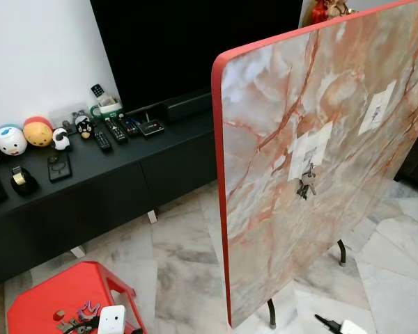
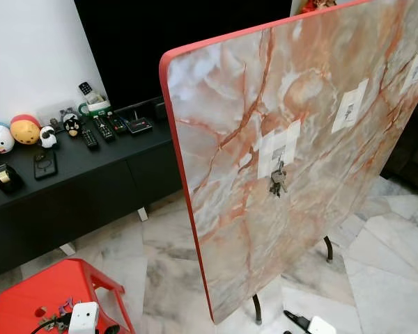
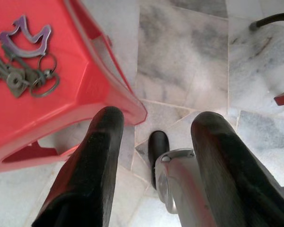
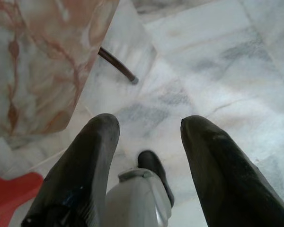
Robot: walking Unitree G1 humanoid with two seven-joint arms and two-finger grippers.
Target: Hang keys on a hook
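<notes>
A bunch of keys (image 1: 306,182) hangs on a hook stuck to a white patch on the upright marble-patterned board (image 1: 265,209) with a red rim. A second bunch of keys (image 3: 23,71) with a purple bird-shaped tag lies on the red plastic stool (image 3: 85,90), also seen at the lower left, keys (image 1: 76,320). My left gripper (image 3: 156,142) hangs open beside the stool, above the floor, with nothing between its fingers. Over the marble floor near the board's leg, my right gripper (image 4: 149,137) is open and holds nothing.
A second white hook patch (image 1: 377,106) sits further right on the board. A low black TV cabinet (image 1: 90,188) along the wall carries remotes and small toys. The board's dark metal legs (image 1: 272,313) stand on the marble floor (image 1: 181,264).
</notes>
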